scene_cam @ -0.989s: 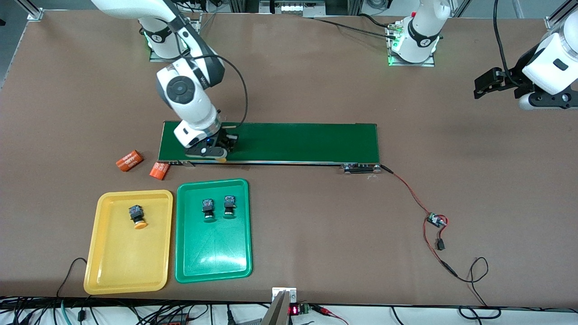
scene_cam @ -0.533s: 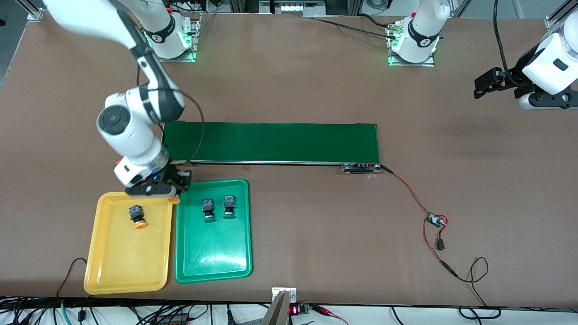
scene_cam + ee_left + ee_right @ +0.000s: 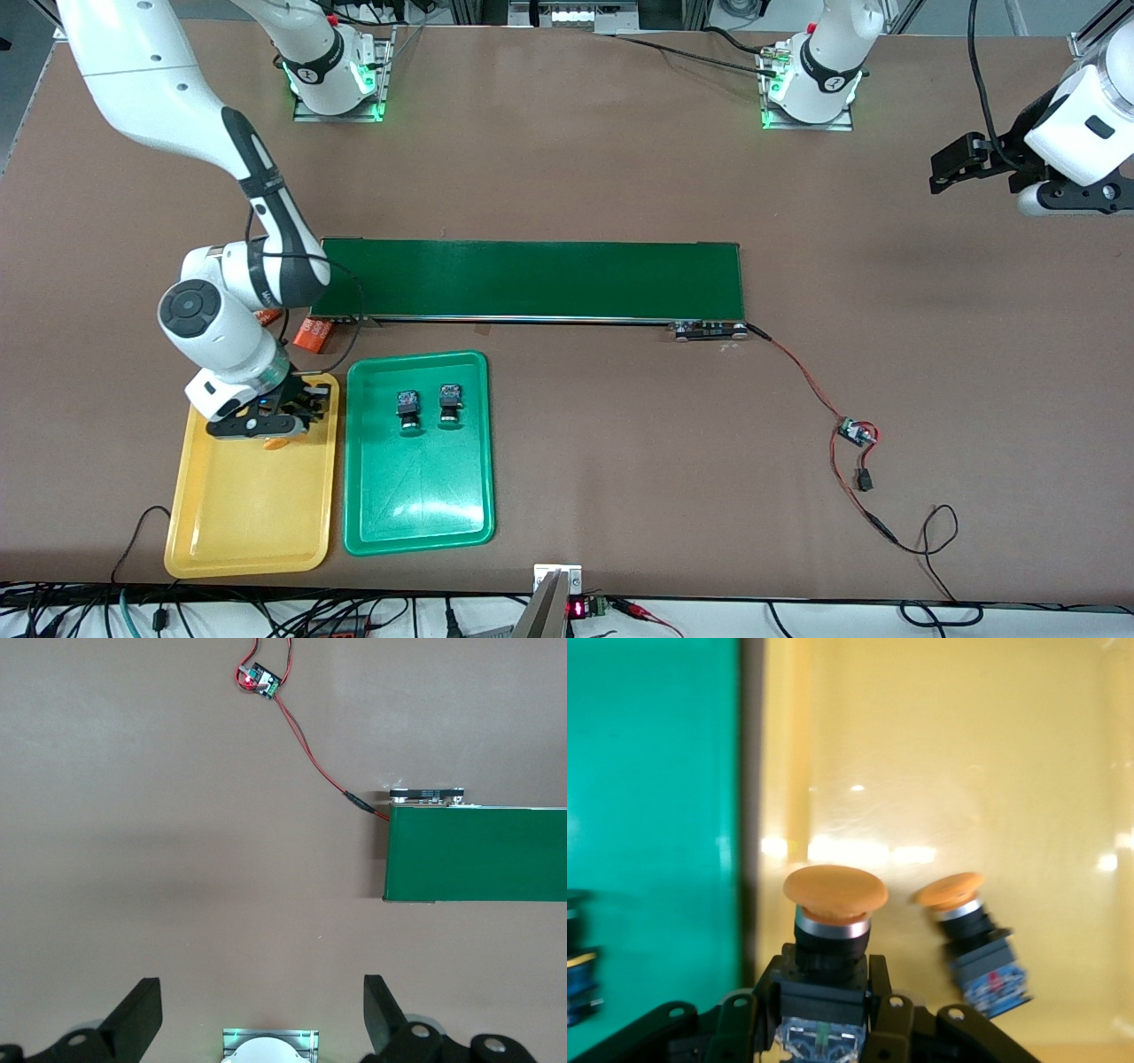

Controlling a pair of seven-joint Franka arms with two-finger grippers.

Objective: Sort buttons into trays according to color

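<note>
Long dark-green conveyor belt (image 3: 532,279) across the table's middle, orange cylinder (image 3: 313,335) at its end toward the right arm, red-black wire (image 3: 802,372) running to small circuit board (image 3: 856,432).

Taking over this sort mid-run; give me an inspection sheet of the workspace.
Surface: brown table; conveyor belt bare.
Job's things: green tray holds two green buttons. Yellow tray holds one yellow button; held yellow button hangs over it.
Clutter: orange cylinder beside the belt.
Grippers: right pincer shut on held yellow button; left pincer open, waiting at the table's edge.
Cables: red wire to small circuit board.
Surroundings: cables along the camera-side edge.
</note>
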